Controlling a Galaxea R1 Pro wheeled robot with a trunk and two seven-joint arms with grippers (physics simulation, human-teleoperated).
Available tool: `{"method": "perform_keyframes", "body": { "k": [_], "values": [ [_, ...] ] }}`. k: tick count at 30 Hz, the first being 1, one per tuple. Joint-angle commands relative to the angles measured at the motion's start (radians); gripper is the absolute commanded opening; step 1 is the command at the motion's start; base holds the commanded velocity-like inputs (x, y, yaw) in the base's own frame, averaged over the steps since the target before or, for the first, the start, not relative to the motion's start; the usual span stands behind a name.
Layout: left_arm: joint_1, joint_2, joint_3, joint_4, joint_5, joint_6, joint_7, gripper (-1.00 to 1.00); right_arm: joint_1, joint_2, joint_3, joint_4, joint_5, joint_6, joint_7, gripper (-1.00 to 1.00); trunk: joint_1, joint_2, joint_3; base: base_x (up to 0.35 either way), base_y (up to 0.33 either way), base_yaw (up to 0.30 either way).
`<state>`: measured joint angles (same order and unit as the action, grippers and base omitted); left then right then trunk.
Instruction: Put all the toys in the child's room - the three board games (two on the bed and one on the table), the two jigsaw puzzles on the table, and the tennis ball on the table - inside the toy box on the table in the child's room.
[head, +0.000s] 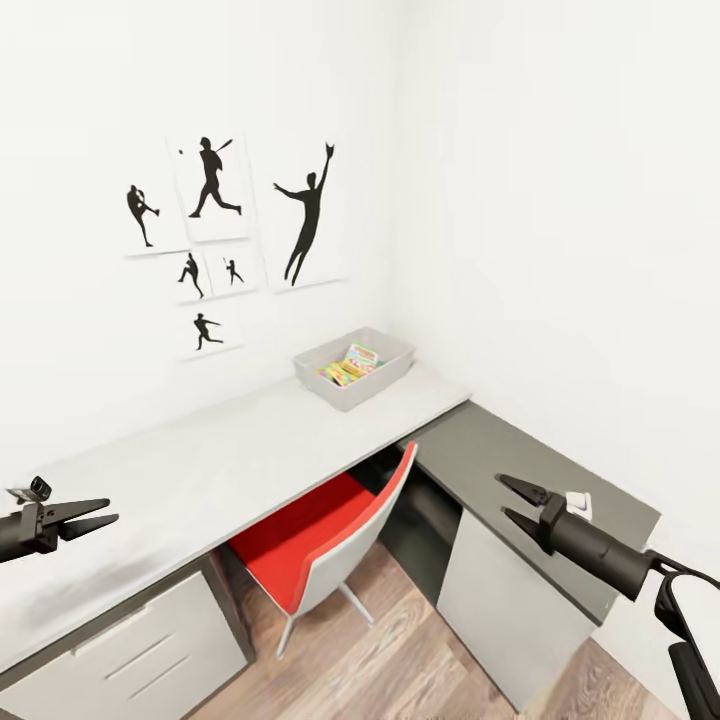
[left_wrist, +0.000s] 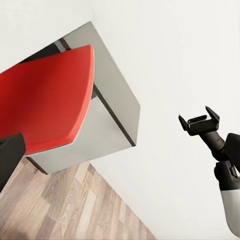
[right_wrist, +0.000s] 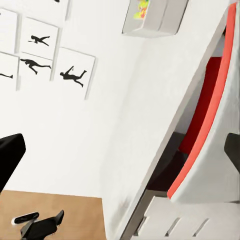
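Observation:
The pale grey toy box (head: 375, 385) stands at the far end of the table (head: 200, 470), against the wall corner. Colourful flat toys (head: 351, 364) lie inside it; the right wrist view catches the toy box (right_wrist: 162, 22) with a bright patch of toys (right_wrist: 142, 9). My left gripper (head: 98, 516) hovers open over the table's near left part, far from the box. My right gripper (head: 518, 503) hangs open above the dark side unit (head: 490, 445), with nothing between its fingers. It also appears as a right gripper (left_wrist: 200, 121) in front of the white wall. The tennis ball is out of view.
A red-and-white chair (head: 320, 540) is tucked under the table between my arms. Baseball-player posters (head: 212, 190) hang on the left wall. Drawers (head: 130, 650) sit under the near table end. Wood-plank floor (head: 400, 660) lies in front of the side unit.

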<state>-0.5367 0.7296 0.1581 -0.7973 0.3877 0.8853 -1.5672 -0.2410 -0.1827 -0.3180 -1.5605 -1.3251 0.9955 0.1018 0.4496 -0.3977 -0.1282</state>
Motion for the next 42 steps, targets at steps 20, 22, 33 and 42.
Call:
{"method": "perform_keyframes", "body": {
  "k": [20,22,33,42],
  "values": [
    [0.000,0.001,0.000,0.000,0.000,0.011,-0.004,1.00,-0.001,0.000,-0.001,0.003,0.010,0.005,0.010,1.00,0.000,-0.002,0.000,-0.104,0.028,-0.276],
    [0.000,0.002,0.000,0.000,0.000,0.011,-0.004,1.00,-0.001,0.000,-0.001,0.003,0.010,0.005,0.010,1.00,0.000,-0.002,0.001,-0.001,0.000,-0.279],
    [0.000,0.002,0.000,0.000,0.000,0.011,-0.004,1.00,-0.001,0.000,-0.001,0.003,0.010,0.002,0.010,1.00,0.000,-0.002,0.010,0.000,0.000,-0.268],
    [0.000,0.008,-0.001,0.000,0.000,0.011,-0.004,1.00,-0.001,0.000,0.004,0.002,0.010,0.002,0.010,1.00,0.000,-0.002,0.021,-0.057,0.000,-0.229]
  ]
}}
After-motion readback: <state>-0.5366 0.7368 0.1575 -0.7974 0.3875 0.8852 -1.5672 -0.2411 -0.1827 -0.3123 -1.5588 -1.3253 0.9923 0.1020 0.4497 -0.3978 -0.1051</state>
